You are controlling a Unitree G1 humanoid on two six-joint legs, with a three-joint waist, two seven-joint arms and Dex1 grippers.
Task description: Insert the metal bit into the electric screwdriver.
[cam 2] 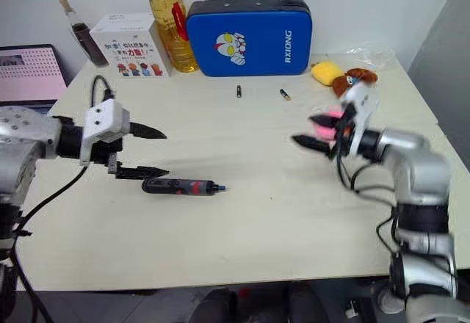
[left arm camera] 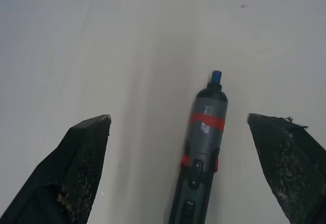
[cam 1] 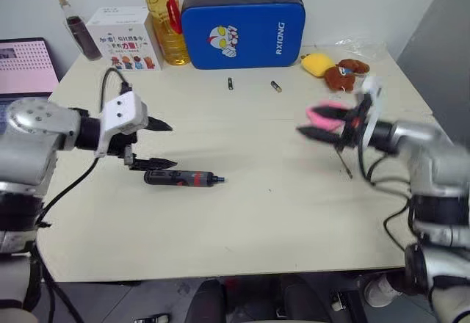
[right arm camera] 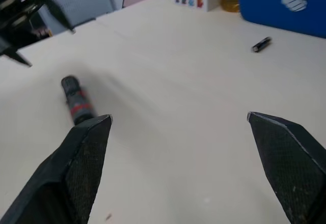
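One electric screwdriver (cam 1: 181, 179) lies flat on the table (cam 1: 257, 213), its tip pointing away from the left gripper (cam 1: 163, 145), which hovers wide open and empty just beside its butt end. A careless close could roll it. The right gripper (cam 2: 317, 133), well apart, gapes empty. Beyond lie two stubby cylinders (cam 1: 230, 84); a thin metal bit lies just below the right gripper

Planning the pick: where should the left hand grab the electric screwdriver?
Grip the black rear barrel of the electric screwdriver, from above. It lies flat with its tip toward the robot's right, and the open left hand hovers over that end, leaving the tip free.
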